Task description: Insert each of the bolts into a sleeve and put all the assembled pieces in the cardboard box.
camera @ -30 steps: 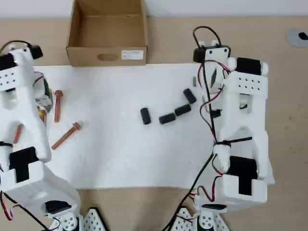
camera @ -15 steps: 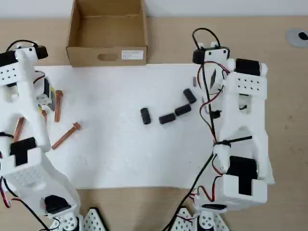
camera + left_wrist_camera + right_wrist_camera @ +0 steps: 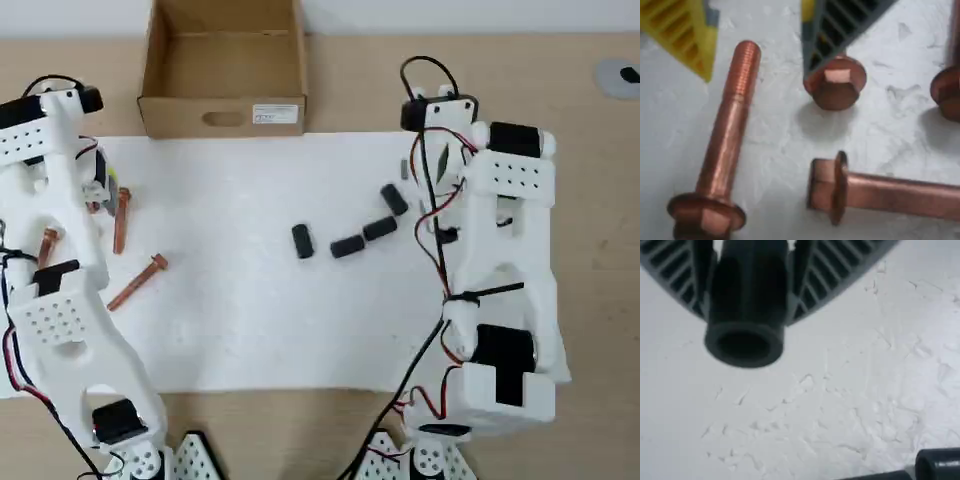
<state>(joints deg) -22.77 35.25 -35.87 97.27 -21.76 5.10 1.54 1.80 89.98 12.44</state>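
The held sleeve (image 3: 744, 340) is clamped between the jaws of the right gripper (image 3: 747, 275), with its open bore end facing the wrist camera, above the white foam mat (image 3: 250, 320). Four loose sleeves (image 3: 347, 246) lie on the mat just past centre toward 3 o'clock, near the right arm. The bolts (image 3: 122, 220) lie at 9 o'clock on the mat. The left wrist view shows four of them, each apart from the others. One bolt (image 3: 725, 145) has its threaded tip in the gap between the fingers. The left gripper (image 3: 756, 67) hangs over this group with jaws wide and nothing held. The cardboard box (image 3: 152, 70) stands at 11 o'clock, at the mat's far edge.

Step in hand: bolt pick-up for an assembly, judged from one sleeve being held ready while no bolt is gripped.

Next move calls for:
- Centre the jaws on one shank, close and lift.
- Bring the thread in line with the sleeve bore. A skewed approach would likely jam at the rim.

Markings: there is a white label (image 3: 277, 114) on the box's near wall. Its print is too small to read.
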